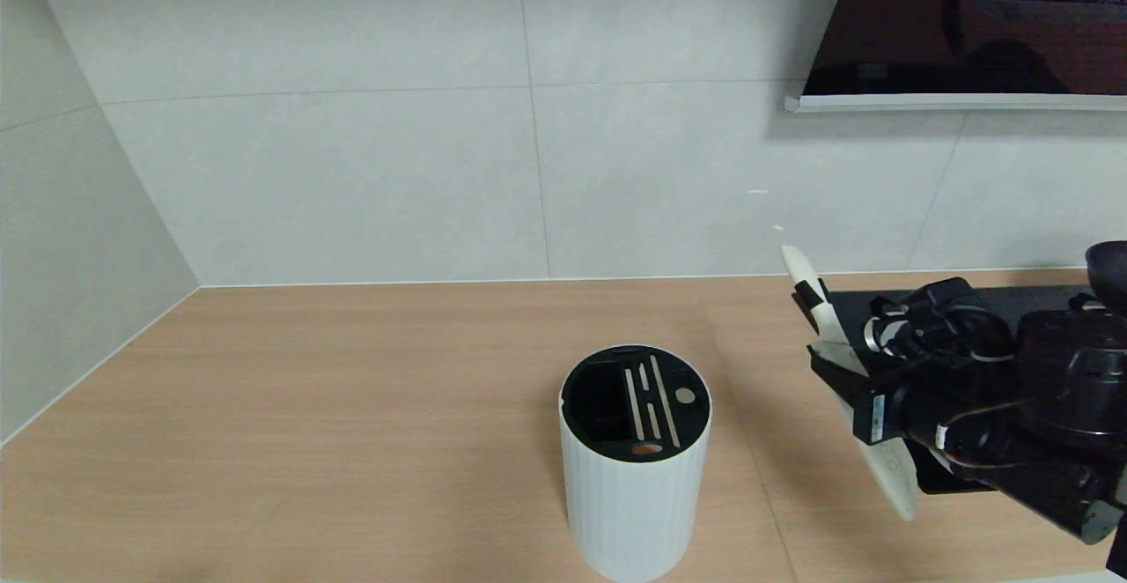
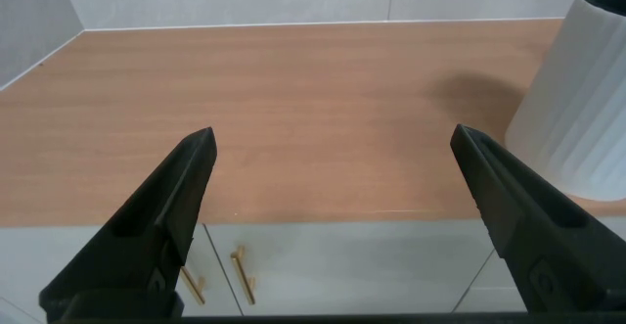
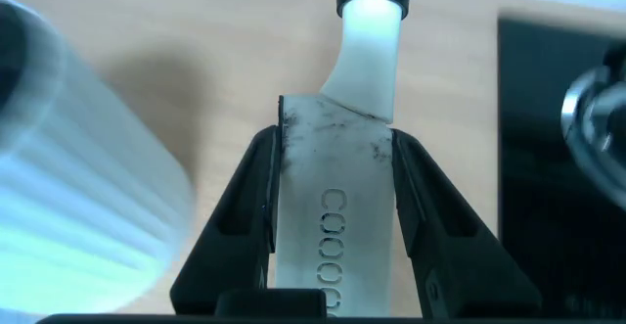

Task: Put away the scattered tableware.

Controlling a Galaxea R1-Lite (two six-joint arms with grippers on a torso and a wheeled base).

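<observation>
Nearest, at the front edge of the wooden counter (image 1: 308,389): left gripper (image 2: 333,138), its two black fingers (image 2: 166,207) spread wide apart, nothing between them. Just below that edge, on the pale cabinet front: two slim brass-coloured pull handles (image 2: 243,275).

Also close to the front edge of the counter: white ribbed cylindrical utensil holder (image 1: 634,486), upright. On top, a black insert with one large opening on the robot's left, several narrow slots beside it and small round holes toward the right.

To the robot's right of the holder and apart from it, raised above the counter: right gripper (image 3: 335,148), clamped across the flat of a white knife (image 1: 891,468). Grasp on the blade, close to where the handle begins. Knife tilted, blade tip low and toward the robot, white handle with a black band pointing up and away toward the wall. No contact between knife and holder.

Behind and under the right arm: black cooktop (image 1: 1048,298) set in the counter.

Farthest: wall of large pale grey tiles (image 1: 352,169), and at upper right a dark glossy range hood (image 1: 968,28) with a light lower rim.
</observation>
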